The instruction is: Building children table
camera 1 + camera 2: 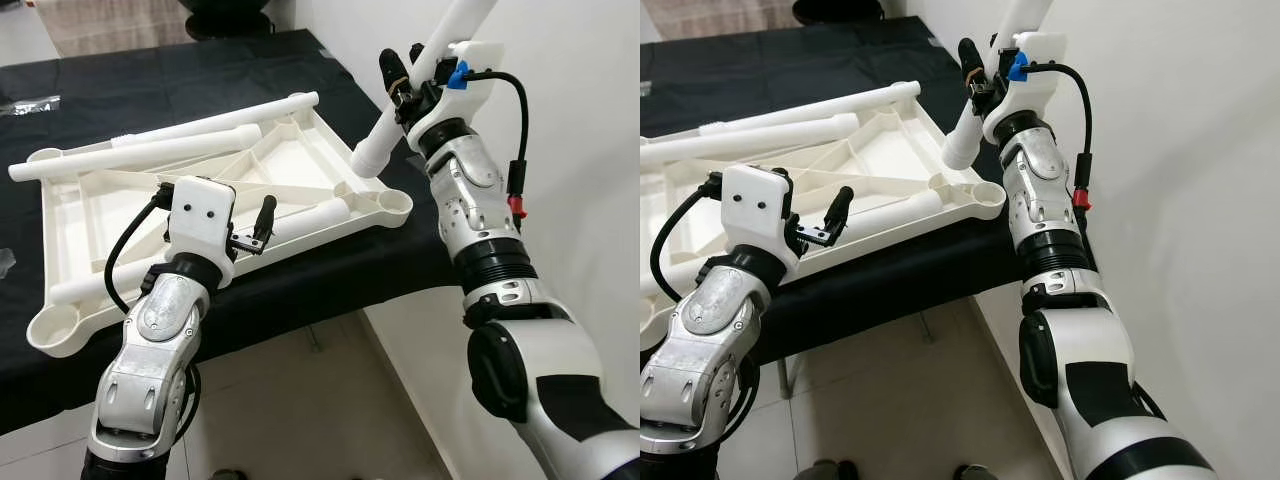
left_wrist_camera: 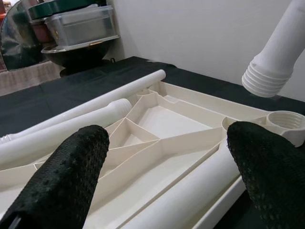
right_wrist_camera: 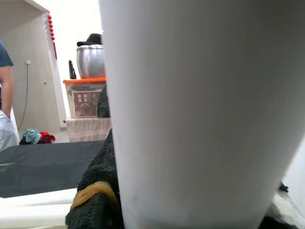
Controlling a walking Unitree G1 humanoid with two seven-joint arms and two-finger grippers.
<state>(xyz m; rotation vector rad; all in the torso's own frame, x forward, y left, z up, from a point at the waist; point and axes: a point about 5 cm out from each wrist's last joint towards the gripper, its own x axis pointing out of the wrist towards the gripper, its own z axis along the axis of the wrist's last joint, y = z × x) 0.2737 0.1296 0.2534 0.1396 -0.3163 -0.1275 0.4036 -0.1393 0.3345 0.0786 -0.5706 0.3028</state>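
While the upturned tabletop (image 1: 300,160) is lying on the black cloth, we are clamping a leg (image 1: 400,115) in our right gripper (image 1: 412,82), threaded end aimed at the corner socket (image 2: 285,120). Our left gripper (image 2: 167,176) is hovering wide apart, empty.

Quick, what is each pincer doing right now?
Left pincer: open, empty, above the upturned tabletop.
Right pincer: closed on a white table leg, held up.

My cream-white tabletop (image 1: 300,170) and white legs (image 1: 150,150) lie on a plain black counter (image 1: 150,85) — my fingers (image 2: 71,176) are black, finely dotted — my arms silver.
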